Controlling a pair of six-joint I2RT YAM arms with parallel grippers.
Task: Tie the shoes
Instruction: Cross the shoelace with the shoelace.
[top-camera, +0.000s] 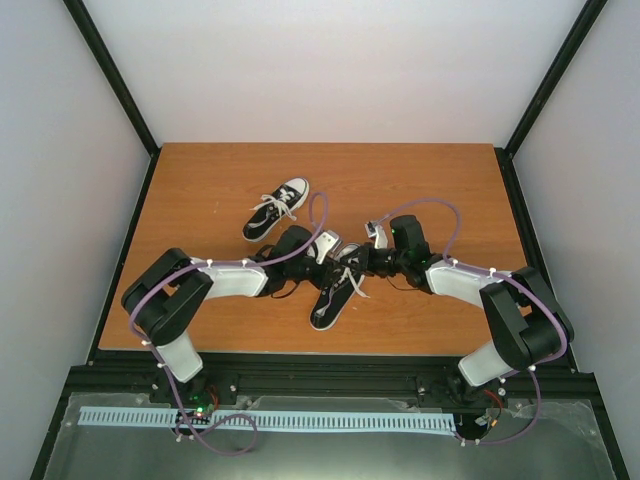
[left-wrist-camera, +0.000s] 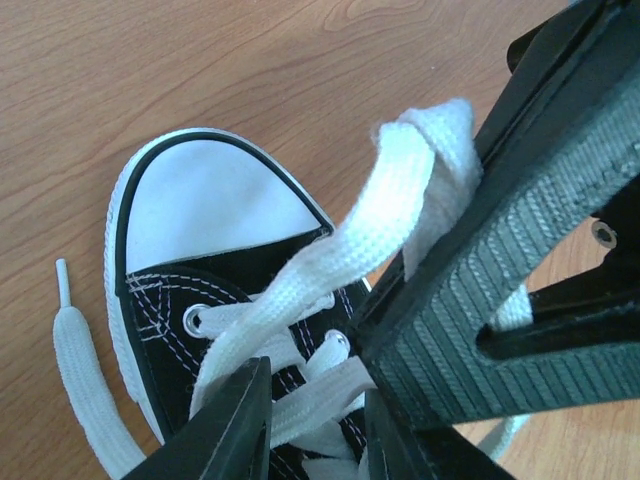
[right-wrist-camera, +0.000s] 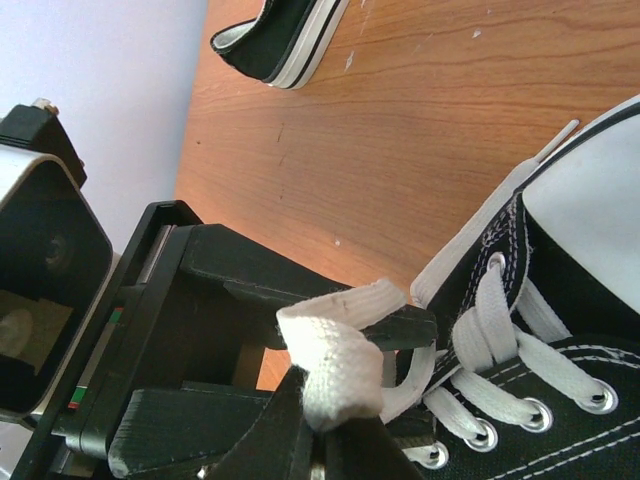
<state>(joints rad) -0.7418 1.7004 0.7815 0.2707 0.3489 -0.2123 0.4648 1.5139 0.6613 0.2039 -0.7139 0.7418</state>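
Observation:
One of the shoes (top-camera: 333, 292) lies mid-table, black canvas with a white toe cap (left-wrist-camera: 205, 195), and both grippers meet over its laces. My right gripper (right-wrist-camera: 335, 428) is shut on a folded loop of white lace (right-wrist-camera: 340, 350) and holds it up above the eyelets. My left gripper (left-wrist-camera: 315, 400) sits right against it. Its jaws stand a little apart, with a lace strand (left-wrist-camera: 300, 405) crossing the gap between its fingers (left-wrist-camera: 235, 430). The right gripper's ribbed finger (left-wrist-camera: 520, 270) fills the right of the left wrist view. The second shoe (top-camera: 277, 208) lies farther back.
A loose lace end (left-wrist-camera: 80, 370) trails on the wood left of the near shoe. The second shoe (right-wrist-camera: 280, 40) sits upright toward the far left. Black frame rails (top-camera: 300, 355) border the wooden table (top-camera: 430, 190); grey walls stand around it.

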